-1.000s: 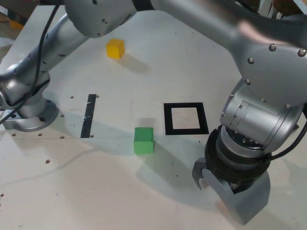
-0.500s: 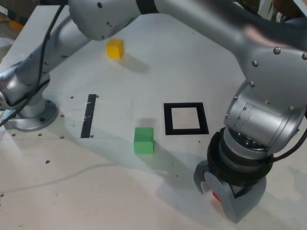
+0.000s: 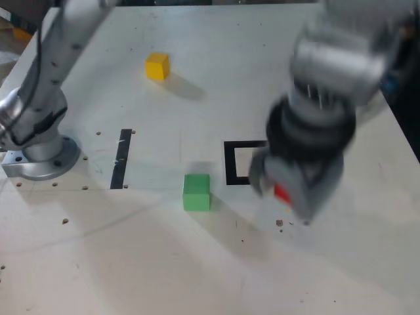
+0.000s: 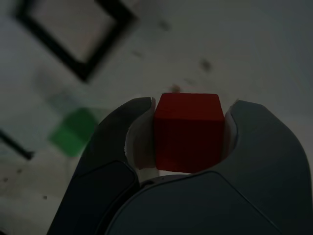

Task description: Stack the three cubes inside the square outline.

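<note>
The robot arm [image 3: 321, 65] is shiny gray, like metal. It has a black ring [image 3: 312, 131] around it near the end effector [image 4: 190, 132]. A dark cable [image 3: 39, 49] hangs on it. At the bottom is a round, flat gray foot [image 3: 41, 169] with little dark dots. The end effector is gray too, with curved fingers [image 4: 274, 142] and thin dark lines.

We can read no text, labels, brands, numbers or signs in either view.
</note>
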Tool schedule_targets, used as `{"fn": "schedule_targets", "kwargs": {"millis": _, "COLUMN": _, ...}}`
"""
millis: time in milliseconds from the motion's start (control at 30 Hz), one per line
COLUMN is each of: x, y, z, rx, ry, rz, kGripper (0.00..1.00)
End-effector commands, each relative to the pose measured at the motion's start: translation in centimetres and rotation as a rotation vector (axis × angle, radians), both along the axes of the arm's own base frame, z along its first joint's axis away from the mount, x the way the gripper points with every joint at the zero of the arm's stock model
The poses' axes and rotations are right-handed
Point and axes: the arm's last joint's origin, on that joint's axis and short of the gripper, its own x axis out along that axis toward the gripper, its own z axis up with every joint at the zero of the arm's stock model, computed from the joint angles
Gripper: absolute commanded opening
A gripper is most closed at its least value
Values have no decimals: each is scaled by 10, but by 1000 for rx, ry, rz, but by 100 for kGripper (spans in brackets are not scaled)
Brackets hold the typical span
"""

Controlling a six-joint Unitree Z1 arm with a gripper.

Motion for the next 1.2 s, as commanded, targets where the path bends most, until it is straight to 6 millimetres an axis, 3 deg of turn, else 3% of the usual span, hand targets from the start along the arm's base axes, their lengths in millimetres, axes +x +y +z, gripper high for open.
{"fn": "schedule_targets", "kwargs": {"millis": 0, "x": -7, "y": 29, "z": 22, "rx": -2, "ry": -24, "rz": 77, "kGripper": 30}}
{"fn": "schedule_targets", "kwargs": {"millis": 200, "x": -18, "y": 92, "z": 20, "rx": 12, "ry": -23, "rz": 314, "kGripper": 30}}
{"fn": "schedule_targets", "kwargs": {"millis": 367, "x": -33, "y": 121, "z": 3, "rx": -43, "ry": -72, "rz": 487, "kGripper": 30}}
{"fn": "schedule_targets", "kwargs": {"millis": 733, "x": -46, "y": 127, "z": -34, "rx": -85, "ry": -54, "rz": 669, "kGripper": 30}}
{"fn": "schedule_targets", "kwargs": {"millis": 1167, "x": -34, "y": 128, "z": -56, "rx": -51, "ry": -48, "rz": 665, "kGripper": 30}}
